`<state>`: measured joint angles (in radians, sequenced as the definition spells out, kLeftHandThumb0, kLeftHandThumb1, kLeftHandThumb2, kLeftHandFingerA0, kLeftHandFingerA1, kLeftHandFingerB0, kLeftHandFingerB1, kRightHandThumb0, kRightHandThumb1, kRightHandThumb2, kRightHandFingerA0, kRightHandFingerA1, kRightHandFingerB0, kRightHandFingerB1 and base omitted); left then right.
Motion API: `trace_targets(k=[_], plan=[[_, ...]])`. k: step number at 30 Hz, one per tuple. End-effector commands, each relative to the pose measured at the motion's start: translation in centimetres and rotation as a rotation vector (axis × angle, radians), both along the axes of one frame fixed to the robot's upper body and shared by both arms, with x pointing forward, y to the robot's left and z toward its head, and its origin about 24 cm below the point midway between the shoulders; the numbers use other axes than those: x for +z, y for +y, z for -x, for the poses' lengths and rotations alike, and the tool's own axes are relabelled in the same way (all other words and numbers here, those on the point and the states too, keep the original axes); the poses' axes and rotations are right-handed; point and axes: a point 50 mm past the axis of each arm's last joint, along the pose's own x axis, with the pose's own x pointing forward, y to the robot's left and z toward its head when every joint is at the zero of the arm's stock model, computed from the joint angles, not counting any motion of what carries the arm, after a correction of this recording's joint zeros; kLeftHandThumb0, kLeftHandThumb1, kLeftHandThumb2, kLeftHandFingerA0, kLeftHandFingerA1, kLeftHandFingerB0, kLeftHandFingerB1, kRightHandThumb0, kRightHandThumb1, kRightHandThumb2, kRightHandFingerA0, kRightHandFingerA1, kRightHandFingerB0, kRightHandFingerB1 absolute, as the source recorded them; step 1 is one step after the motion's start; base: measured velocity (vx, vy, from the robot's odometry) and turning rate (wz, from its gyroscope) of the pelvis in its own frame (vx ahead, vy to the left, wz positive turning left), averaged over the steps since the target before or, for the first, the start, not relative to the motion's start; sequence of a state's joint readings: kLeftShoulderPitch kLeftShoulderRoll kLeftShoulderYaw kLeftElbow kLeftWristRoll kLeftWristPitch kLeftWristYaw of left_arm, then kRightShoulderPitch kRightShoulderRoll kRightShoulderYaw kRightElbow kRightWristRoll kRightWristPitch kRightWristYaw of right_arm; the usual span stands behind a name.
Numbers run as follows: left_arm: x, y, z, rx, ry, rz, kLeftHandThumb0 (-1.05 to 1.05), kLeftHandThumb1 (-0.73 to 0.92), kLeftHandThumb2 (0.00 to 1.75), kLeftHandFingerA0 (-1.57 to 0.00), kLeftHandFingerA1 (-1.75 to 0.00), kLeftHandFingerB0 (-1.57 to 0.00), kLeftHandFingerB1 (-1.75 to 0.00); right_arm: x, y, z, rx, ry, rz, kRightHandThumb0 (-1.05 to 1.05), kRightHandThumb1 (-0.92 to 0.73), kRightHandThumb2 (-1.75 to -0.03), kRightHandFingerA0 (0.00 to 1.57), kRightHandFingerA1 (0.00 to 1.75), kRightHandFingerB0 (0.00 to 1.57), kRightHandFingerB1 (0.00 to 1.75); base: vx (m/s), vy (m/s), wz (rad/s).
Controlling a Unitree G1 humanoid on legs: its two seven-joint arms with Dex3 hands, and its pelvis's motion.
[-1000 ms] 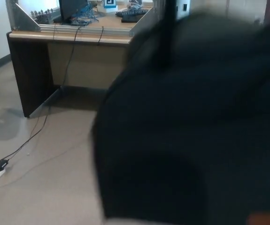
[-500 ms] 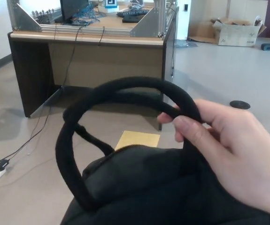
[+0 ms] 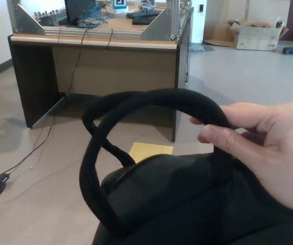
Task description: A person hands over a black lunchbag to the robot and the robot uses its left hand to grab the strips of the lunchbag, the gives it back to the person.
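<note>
Close before the head camera, a person's bare hand (image 3: 268,153) pinches the thick black fabric straps (image 3: 151,99) of a black soft lunchbag (image 3: 187,199), which fills the lower frame with the straps arching upward. Neither robot hand shows, so their state cannot be told. Behind stands a wooden desk (image 3: 110,61) on the grey floor (image 3: 44,194).

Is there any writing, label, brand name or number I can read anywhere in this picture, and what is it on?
No text here can be read.
Cardboard box: dark marks on its side, too small and blurred to read.
Blue-and-white tag on the desk: a printed pattern, not letters I can make out.
Black lunchbag and its straps, held by a person's hand: no label or brand shows.
</note>
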<state>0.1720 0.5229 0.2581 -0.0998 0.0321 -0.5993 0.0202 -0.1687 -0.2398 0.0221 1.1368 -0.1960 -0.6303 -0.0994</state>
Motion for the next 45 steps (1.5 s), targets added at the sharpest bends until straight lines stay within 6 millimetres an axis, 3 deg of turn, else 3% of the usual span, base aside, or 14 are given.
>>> trace_targets(k=[1, 5, 6, 7, 17, 25, 26, 28, 29, 31, 33, 38, 39, 45], plan=[[10.3, -3.4, 1.6, -0.155, -0.172, 0.018, -0.78, 0.49, 0.89, -0.03, -0.28, -0.14, -0.32, 0.6, -0.5, -0.5, -0.027, -0.037, 0.007, -0.75, -0.86, -0.66, 0.34, 0.42, 0.29, 0.36, 0.00, 0.000, 0.00], [12.7, -4.9, 2.6, -0.225, -0.233, 0.005, -0.69, 0.42, 0.88, 0.00, -0.24, -0.07, -0.28, 0.9, -0.6, -0.9, -0.031, -0.048, 0.003, -0.74, -0.85, -0.65, 0.34, 0.42, 0.29, 0.36, 0.00, 0.000, 0.00], [13.3, -5.3, 2.9, -0.243, -0.247, -0.003, -0.81, 0.60, 0.58, -0.01, -0.25, -0.05, -0.26, 0.9, -0.5, -1.0, -0.027, -0.046, 0.004, -0.74, -0.85, -0.66, 0.33, 0.42, 0.28, 0.36, 0.00, 0.000, 0.00], [13.8, -5.6, 3.0, -0.257, -0.259, -0.007, -0.77, 0.47, 0.87, -0.04, -0.15, -0.08, -0.20, 0.9, -0.5, -1.1, -0.023, -0.048, 0.006, -0.75, -0.85, -0.66, 0.33, 0.42, 0.28, 0.36, 0.00, 0.000, 0.00], [16.8, -8.8, 5.9, -0.403, -0.344, -0.013, -0.83, 0.54, 0.58, 0.00, -0.25, -0.05, -0.26, 1.6, -0.1, -2.5, -0.018, -0.068, 0.001, -0.75, -0.85, -0.65, 0.34, 0.42, 0.29, 0.36, 0.00, 0.000, 0.00], [17.5, -9.1, 8.2, -0.467, -0.455, -0.018, -0.70, 0.40, 0.86, 0.00, -0.26, -0.06, -0.29, 1.6, -0.3, -2.2, -0.008, -0.065, 0.015, -0.75, -0.85, -0.65, 0.35, 0.43, 0.30, 0.37, 0.00, 0.000, 0.00], [17.7, -9.1, 8.6, -0.467, -0.482, -0.033, -0.74, 0.42, 0.88, -0.04, -0.32, -0.04, -0.29, 1.6, -0.5, -2.1, -0.009, -0.061, 0.019, -0.77, -0.69, -1.08, 0.34, 0.56, 0.16, 0.45, 0.00, 0.000, 0.00], [18.0, -8.9, 8.9, -0.473, -0.531, -0.045, -0.83, 0.49, 0.94, -0.04, -0.36, -0.04, -0.29, 1.5, -0.6, -2.0, -0.010, -0.059, 0.024, -0.78, -0.69, -1.08, 0.34, 0.57, 0.16, 0.45, 0.00, 0.000, 0.00], [18.1, -8.9, 8.9, -0.481, -0.541, -0.040, -0.90, 0.54, 0.99, -0.04, -0.37, -0.03, -0.28, 1.5, -0.6, -2.0, -0.009, -0.055, 0.028, -0.79, -0.83, -0.68, 0.36, 0.43, 0.28, 0.36, 0.00, 0.000, 0.00], [18.1, -9.2, 9.1, -0.499, -0.547, -0.018, -0.94, 0.57, 0.97, -0.04, -0.36, -0.05, -0.32, 1.4, -0.6, -1.9, -0.015, -0.056, 0.019, -0.79, -0.69, -1.07, 0.34, 0.56, 0.17, 0.45, 0.00, 0.000, 0.00], [18.1, -9.6, 9.0, -0.514, -0.571, 0.002, -0.89, 0.71, 0.63, -0.13, -0.28, -0.14, -0.26, 1.4, -0.6, -1.8, -0.014, -0.059, 0.018, -0.78, -0.69, -1.07, 0.34, 0.56, 0.17, 0.45, 0.00, 0.000, 0.00], [18.2, -11.3, 7.7, -0.555, -0.454, 0.026, -0.65, 0.42, 0.55, -0.10, -0.30, -0.11, -0.28, 1.1, -0.5, -1.4, -0.013, -0.048, 0.017, -0.73, -0.67, -1.07, 0.34, 0.57, 0.15, 0.45, 0.00, 0.000, 0.00], [18.0, -11.6, 7.3, -0.531, -0.424, 0.013, -0.65, 0.38, 0.82, -0.04, -0.14, -0.04, -0.16, 1.1, -0.5, -1.3, -0.010, -0.049, 0.018, -0.73, -0.66, -1.07, 0.35, 0.57, 0.15, 0.45, 0.00, 0.000, 0.00], [17.2, -13.2, 4.2, -0.405, -0.404, -0.053, -0.62, 0.36, 0.80, 0.00, -0.18, 0.00, -0.20, 1.3, -0.7, -1.4, -0.007, -0.058, 0.026, -0.76, -0.68, -1.07, 0.35, 0.57, 0.16, 0.45, 0.00, 0.000, 0.00]])
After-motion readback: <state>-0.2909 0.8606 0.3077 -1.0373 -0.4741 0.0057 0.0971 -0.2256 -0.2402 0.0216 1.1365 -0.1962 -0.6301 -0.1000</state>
